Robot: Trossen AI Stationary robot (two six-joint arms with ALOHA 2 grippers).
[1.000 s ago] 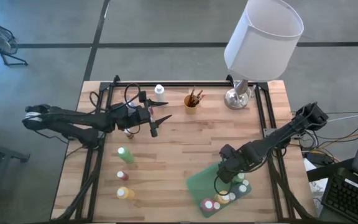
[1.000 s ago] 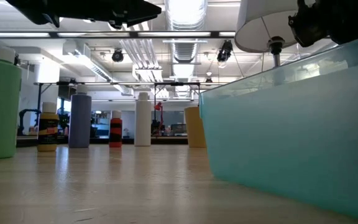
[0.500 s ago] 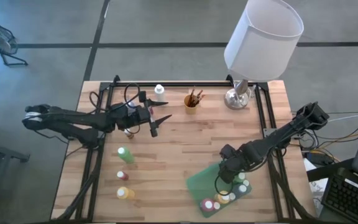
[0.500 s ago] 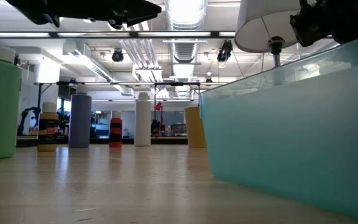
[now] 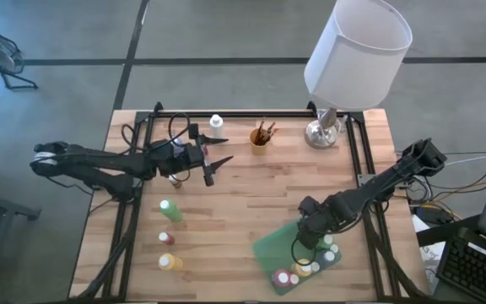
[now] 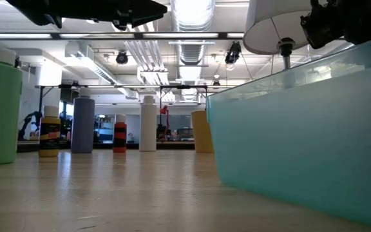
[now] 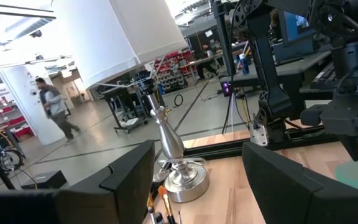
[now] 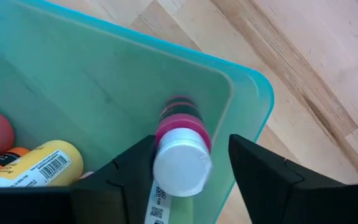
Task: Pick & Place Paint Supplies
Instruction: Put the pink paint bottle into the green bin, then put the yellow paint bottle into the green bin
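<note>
Right hand (image 5: pixel 312 239): it hung over the green bin (image 5: pixel 272 245) at the near right of the surface (image 5: pixel 251 186), fingers pointing down into it.
Right hand state: its fingers (image 8: pixel 263 171) stood apart, with a pink bottle (image 8: pixel 180 155) between them; in the right wrist view a narrow gap showed only on the right side of the white cap, so the bottle looked loose rather than clamped.
Pink bottle relative to the hand: directly between the two fingers, cap towards the wrist, its body running down along the bin's inner wall next to a corner.
Other bottles in the bin: a yellow bottle (image 8: pixel 39 165) with a barcode label stood beside the pink one, upright; a cluster of caps (image 5: pixel 298 270) filled the bin's near end.
Left hand (image 5: pixel 215 165): it hovered above the far left part of the surface, fingers (image 7: pixel 129 180) spread with nothing between them, well apart from the bin.
Bottles on the surface, left side: a green bottle (image 5: pixel 170 210), a small red bottle (image 5: pixel 165 239) and a yellow-orange bottle (image 5: pixel 170 262) stood in a row running from far to near, all nearer than the left hand.
White bottle (image 5: pixel 216 123): upright at the far edge, just beyond the left hand.
Brushes (image 5: pixel 264 131): standing in a yellow cup (image 5: pixel 260 140) at the far middle, between the white bottle and the lamp (image 5: pixel 344 59).
Lamp: at the far right, its silver base (image 5: pixel 321 135) on the surface.
Room: a person (image 7: pixel 53 109) showed in the background of the left wrist view.
</note>
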